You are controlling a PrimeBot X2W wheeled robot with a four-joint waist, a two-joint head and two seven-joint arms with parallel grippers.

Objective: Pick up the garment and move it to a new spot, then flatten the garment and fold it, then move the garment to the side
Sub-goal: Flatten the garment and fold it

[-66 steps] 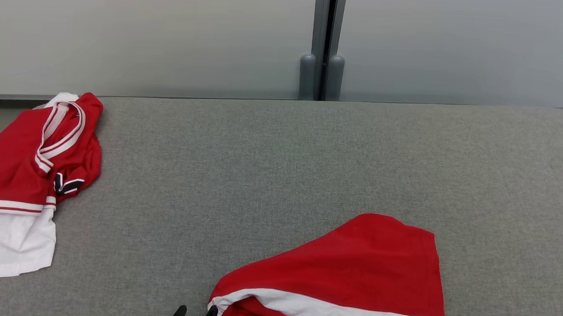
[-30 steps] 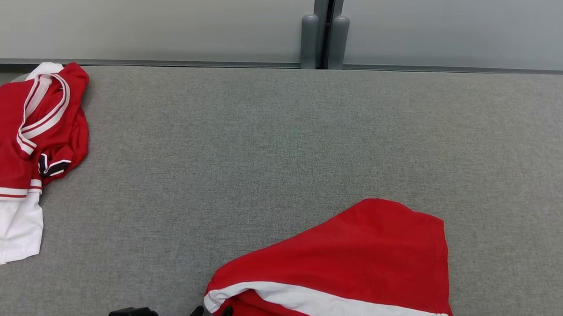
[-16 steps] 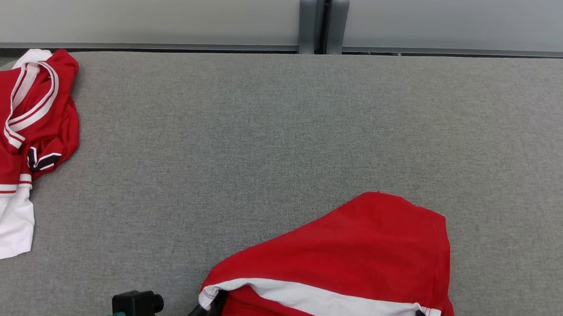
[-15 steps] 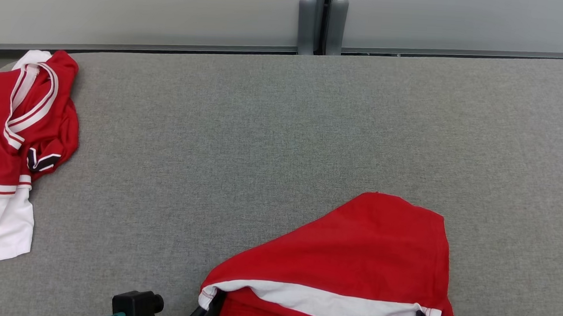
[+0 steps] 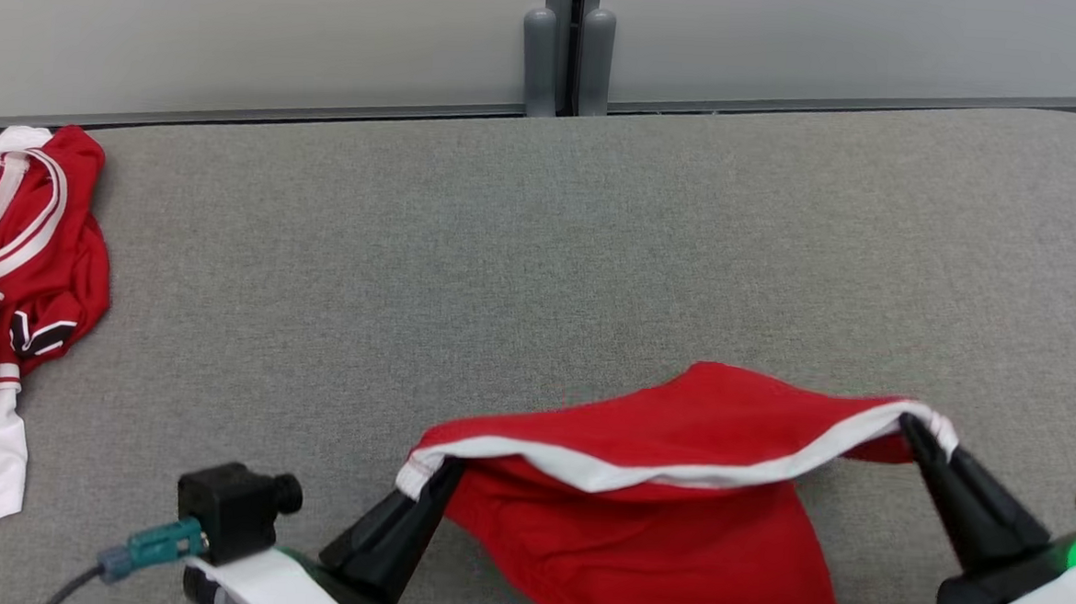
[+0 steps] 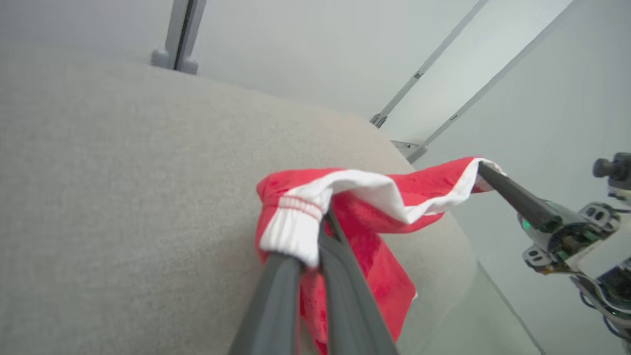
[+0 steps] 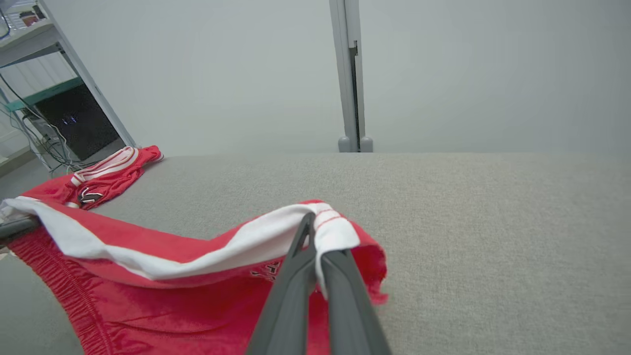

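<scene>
Garment (image 5: 673, 539), red shorts with a white band along one edge: I find it at the near side of the grey padded table (image 5: 541, 247), right of centre in the head view. Its banded edge is lifted off the surface and stretched between the two grippers, while the red body hangs beneath and its lower cloth lies on the table. Left gripper (image 5: 448, 470): closed on the left end of the white band, fingers pinched together, with the ribbed corner draped over their tips in the left wrist view. Right gripper (image 5: 909, 425): closed on the opposite end of the band, that corner folded over its fingertips; I see this end farther up the head view than the left one. The band sags a little between the two holds. Second garment (image 5: 15, 256), red with white striping and a white panel: crumpled at the table's left edge, well apart from the held piece. Backdrop: pale wall panels (image 5: 239, 29) with a grey post (image 5: 565, 55) at their join, behind the table.
</scene>
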